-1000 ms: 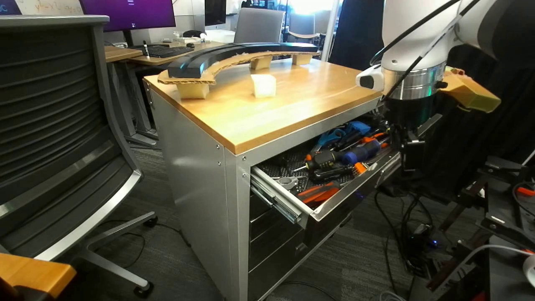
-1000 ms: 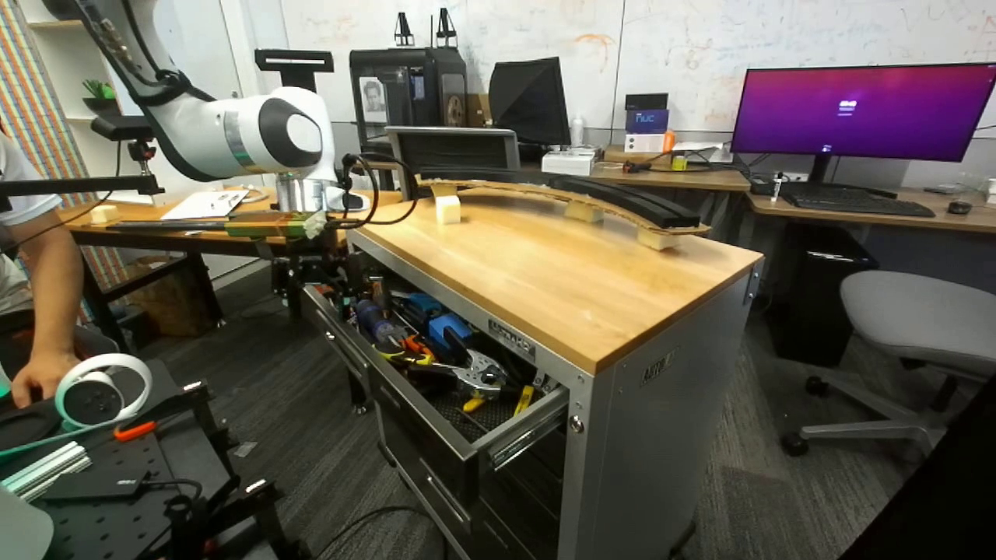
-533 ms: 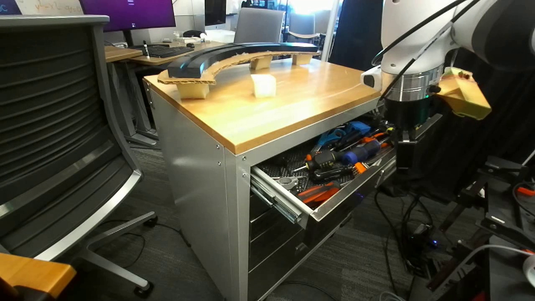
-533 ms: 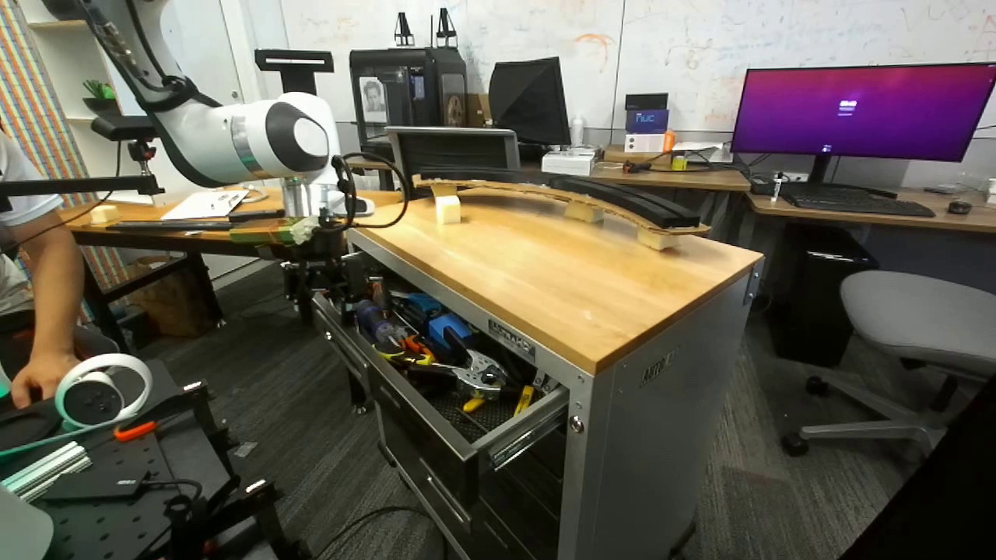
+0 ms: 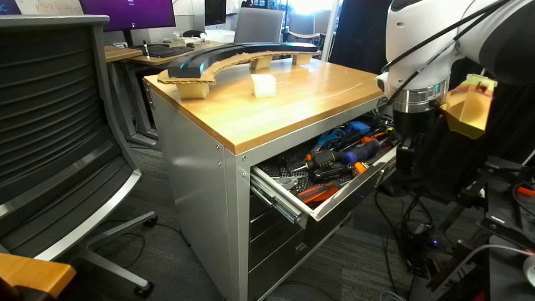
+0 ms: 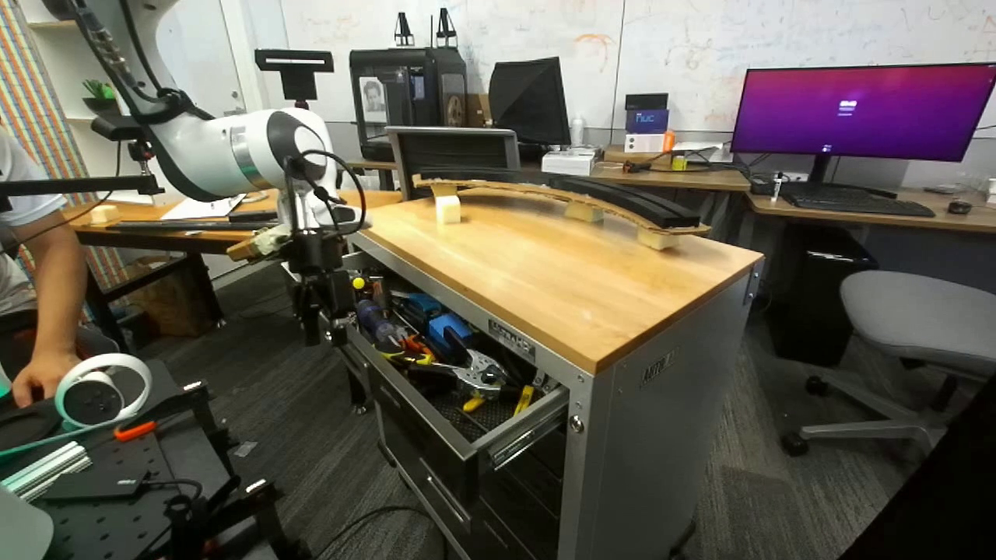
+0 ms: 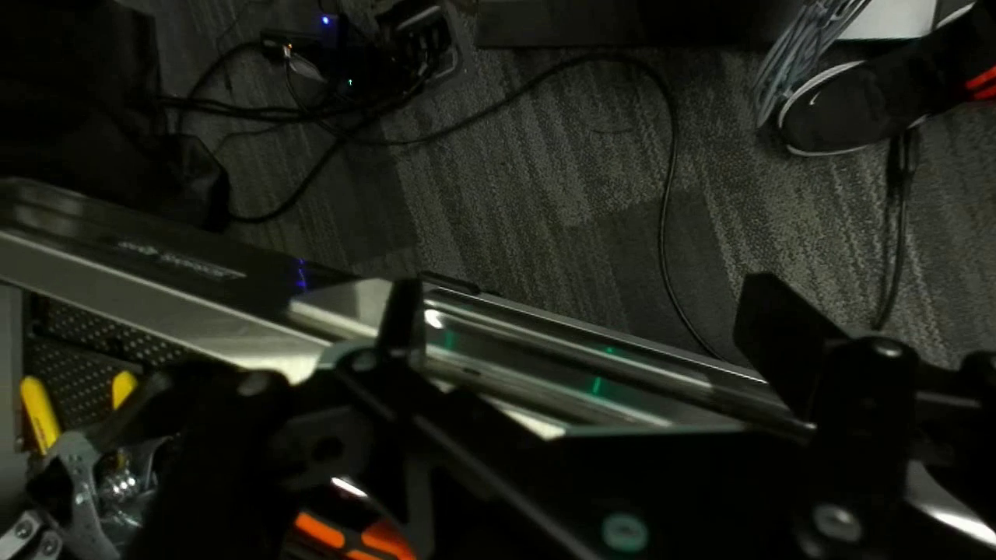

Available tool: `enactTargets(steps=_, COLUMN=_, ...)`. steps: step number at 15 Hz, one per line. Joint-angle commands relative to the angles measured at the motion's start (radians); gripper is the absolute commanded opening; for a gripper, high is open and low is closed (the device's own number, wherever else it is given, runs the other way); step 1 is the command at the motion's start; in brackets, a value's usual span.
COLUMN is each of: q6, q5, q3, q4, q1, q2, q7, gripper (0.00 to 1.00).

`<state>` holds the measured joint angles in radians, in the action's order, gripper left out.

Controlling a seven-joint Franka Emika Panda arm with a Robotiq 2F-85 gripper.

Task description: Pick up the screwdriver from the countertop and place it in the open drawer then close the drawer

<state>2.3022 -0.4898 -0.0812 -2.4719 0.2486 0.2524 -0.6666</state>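
The wooden countertop (image 5: 288, 119) shows in both exterior views (image 6: 537, 264); no screwdriver shows on it. The grey top drawer (image 5: 351, 193) stands open in both exterior views (image 6: 432, 412) and is full of tools; I cannot pick out the small dark screwdriver among them. My gripper (image 5: 404, 161) points down at the drawer's front edge, near the far end in that view; it is also at the drawer front in an exterior view (image 6: 323, 330). In the wrist view my gripper (image 7: 587, 315) is open and empty, with the silver drawer front between its spread fingers. I cannot tell whether it touches.
A black curved track on cardboard (image 5: 242, 58) rests on foam blocks on the countertop. A loose foam block (image 5: 263, 85) stands nearby. An office chair (image 5: 62, 125) is beside the cabinet. Cables (image 7: 498, 109) and a person's shoe (image 7: 848, 109) are on the floor.
My gripper has moved along the drawer's front edge, and the wrist has turned, swinging the yellow piece on it round. The drawer and countertop look the same.
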Motion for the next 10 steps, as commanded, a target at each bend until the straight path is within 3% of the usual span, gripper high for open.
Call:
enactTargets(steps=1, q6=0.026, q5=-0.015, q3=0.017, q4=0.003, q1=0.012, q2=0.022, q7=-0.071, gripper=1.00)
enactTargets(steps=10, q6=0.310, q5=-0.289, q3=0.107, q4=0.147, q1=-0.004, q2=0.167, q7=-0.216, gripper=1.00)
